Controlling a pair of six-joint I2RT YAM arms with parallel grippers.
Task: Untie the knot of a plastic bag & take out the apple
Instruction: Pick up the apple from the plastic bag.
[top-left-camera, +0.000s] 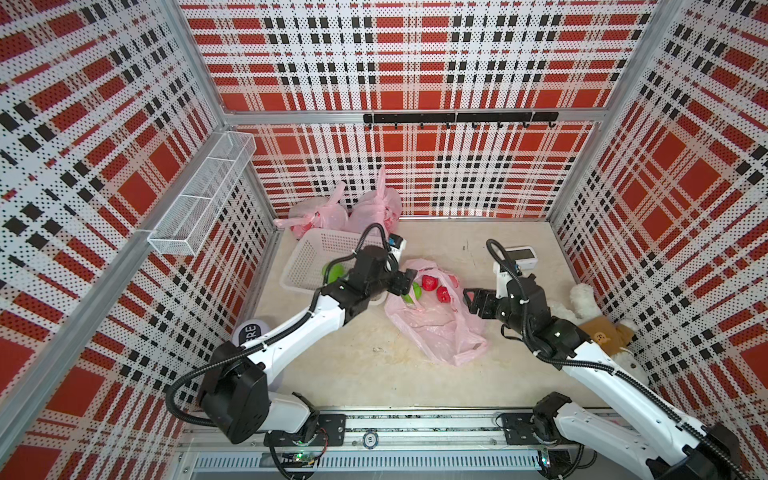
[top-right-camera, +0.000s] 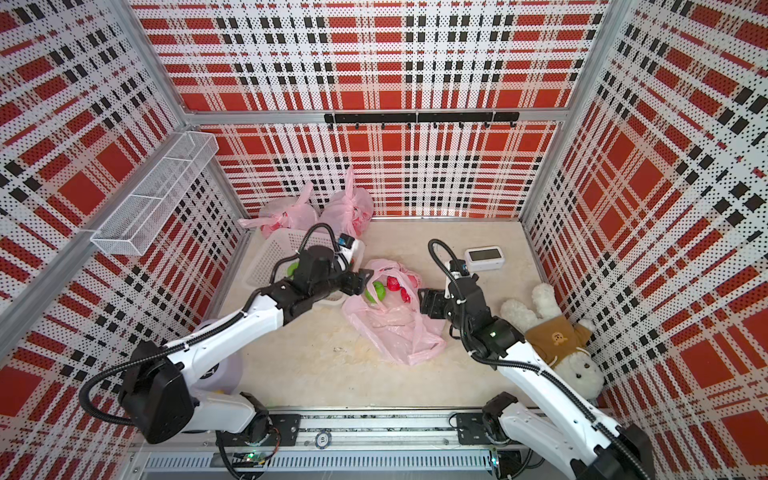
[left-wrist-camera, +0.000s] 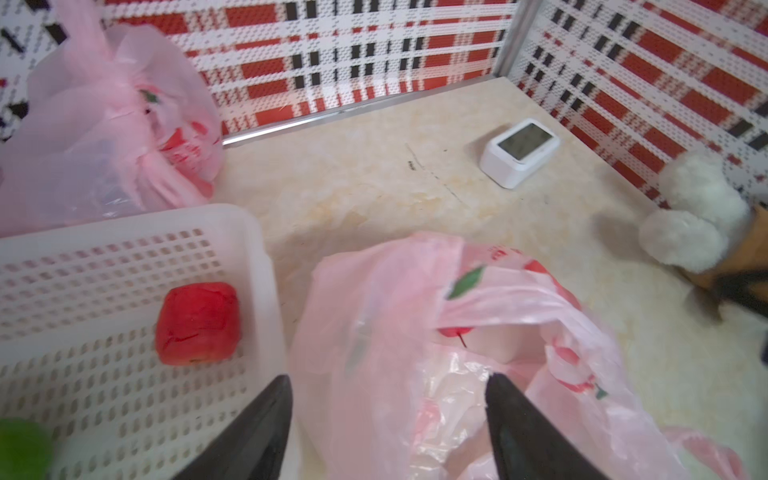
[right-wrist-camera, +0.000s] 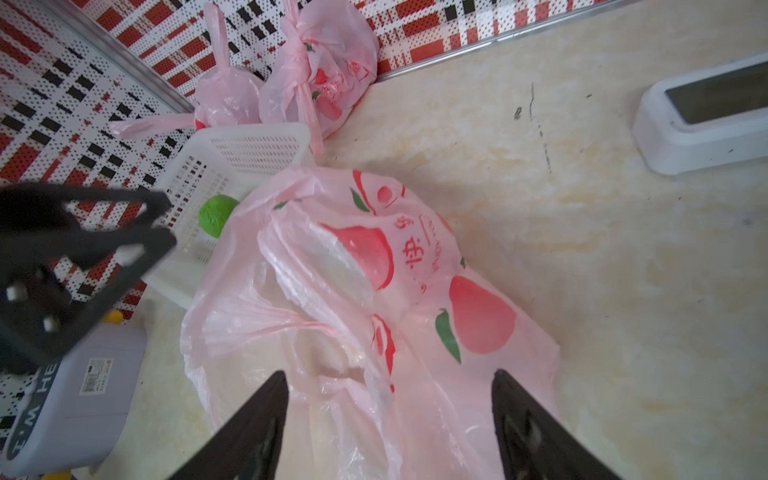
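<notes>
A pink plastic bag (top-left-camera: 440, 328) (right-wrist-camera: 332, 291) lies slack in the middle of the table, mouth open and handles loose. No knot shows on it. Red and green patches on it in both top views are fruit. A red apple (left-wrist-camera: 197, 322) lies in the white basket (left-wrist-camera: 262, 249) beside a green fruit (right-wrist-camera: 216, 214). My left gripper (top-left-camera: 405, 282) (left-wrist-camera: 389, 378) is open at the bag's basket-side edge, with pink film under its jaws. On the other side of the bag, my right gripper (top-left-camera: 469, 299) (right-wrist-camera: 390, 374) is open over the bag and grips nothing.
Two knotted pink bags (top-left-camera: 316, 214) (top-left-camera: 376, 208) stand against the back wall behind the basket. A white clock (top-left-camera: 519, 253) sits at the back right and a plush toy (top-left-camera: 598, 324) at the right wall. A grey box (right-wrist-camera: 83, 395) is front left, a wire shelf (top-left-camera: 199, 199) on the left wall.
</notes>
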